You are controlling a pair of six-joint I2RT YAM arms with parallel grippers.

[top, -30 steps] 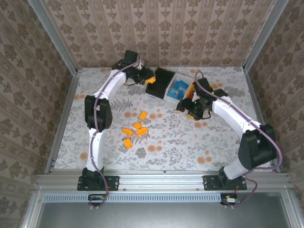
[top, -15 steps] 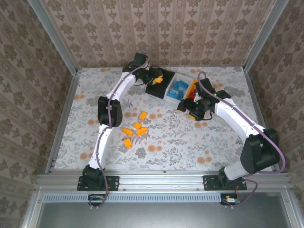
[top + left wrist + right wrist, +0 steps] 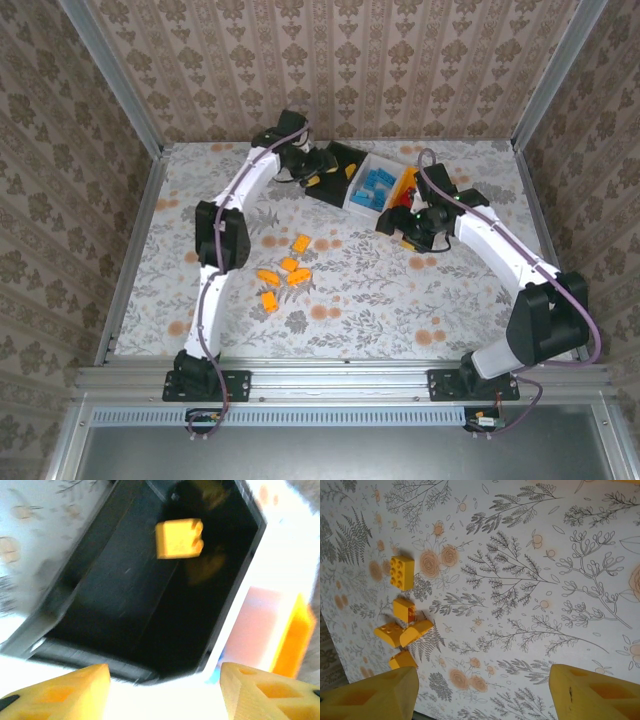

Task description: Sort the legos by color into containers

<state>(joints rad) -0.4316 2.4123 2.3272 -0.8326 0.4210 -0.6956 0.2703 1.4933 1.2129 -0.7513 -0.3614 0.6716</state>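
Observation:
An orange-yellow lego (image 3: 179, 539) is inside the black bin (image 3: 115, 595), apart from my fingers; from above this lego (image 3: 350, 170) shows in the same bin (image 3: 338, 168). My left gripper (image 3: 165, 692) (image 3: 318, 174) hovers over the bin's near rim, open and empty. The white bin (image 3: 378, 188) beside it holds blue legos. The orange-yellow bin (image 3: 406, 184) is partly hidden by my right arm. Several orange-yellow legos (image 3: 290, 266) (image 3: 402, 610) lie loose on the table. My right gripper (image 3: 485, 695) (image 3: 393, 222) hangs open and empty above bare table, right of them.
The three bins stand in a row at the back centre. The floral tablecloth (image 3: 400, 300) runs to metal rails on both sides and at the near edge. Open tabletop stretches in front of the loose legos and to the right.
My left gripper has opened and let go of the orange-yellow lego, which now sits in the black bin. The left arm dipped a little over that bin. The right arm barely moved.

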